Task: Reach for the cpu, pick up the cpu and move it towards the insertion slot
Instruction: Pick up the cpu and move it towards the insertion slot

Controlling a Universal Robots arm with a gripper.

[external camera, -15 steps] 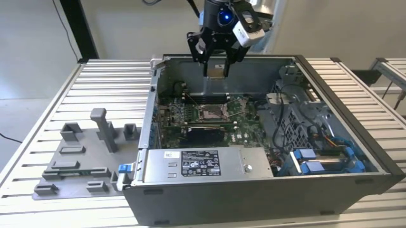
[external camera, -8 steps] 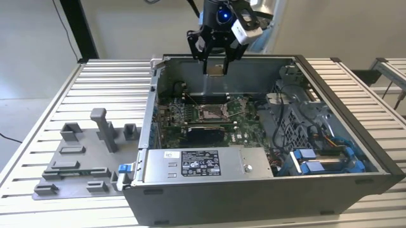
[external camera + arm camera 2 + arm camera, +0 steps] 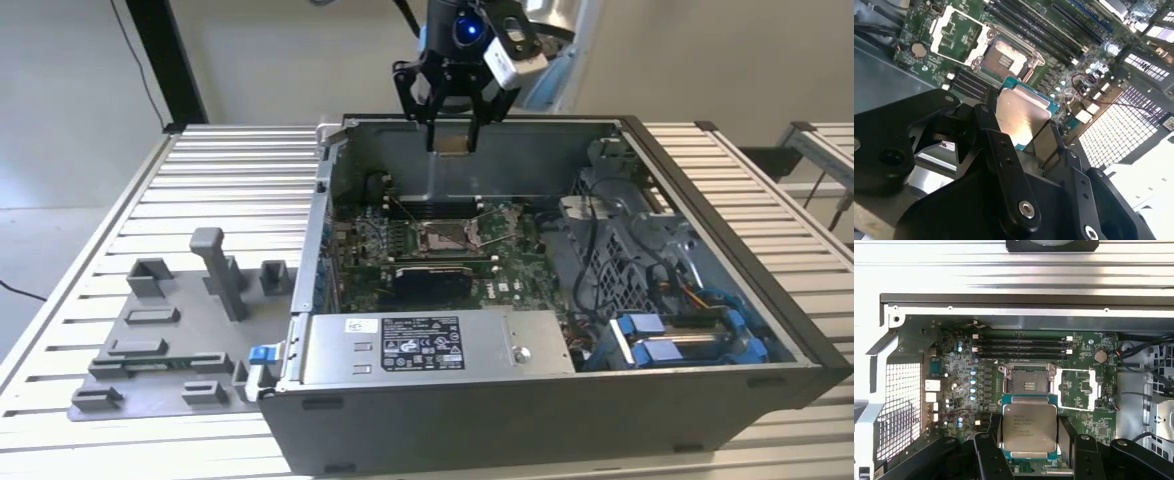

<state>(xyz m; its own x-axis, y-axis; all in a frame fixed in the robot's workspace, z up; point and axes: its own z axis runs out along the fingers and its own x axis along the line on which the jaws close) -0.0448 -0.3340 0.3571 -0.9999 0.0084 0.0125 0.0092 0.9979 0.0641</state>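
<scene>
My gripper point(image 3: 451, 128) hangs over the green board in the open computer case, shut on the cpu point(image 3: 451, 141). The cpu point(image 3: 1029, 427) is a thin square chip with a pale silver face and green edge, held flat between the two black fingers point(image 3: 990, 447). Its shiny face point(image 3: 1021, 117) also shows in the second wrist view, between the fingers point(image 3: 988, 125). The insertion slot point(image 3: 445, 237) sits on the green board inside the case, below the cpu. In both wrist views the slot point(image 3: 1029, 384) point(image 3: 1004, 60) has a dark centre, and its silver load plate point(image 3: 1079, 387) is flipped open beside it.
The case point(image 3: 801, 340) stands on a slatted metal table point(image 3: 240, 170). A power supply point(image 3: 420, 345) lies along its front, with cables and blue drive brackets point(image 3: 667, 340) on the exterior view's right. A grey fixture plate with blocks point(image 3: 174, 320) lies on the exterior view's left. Memory slots point(image 3: 1021, 346) run behind the slot.
</scene>
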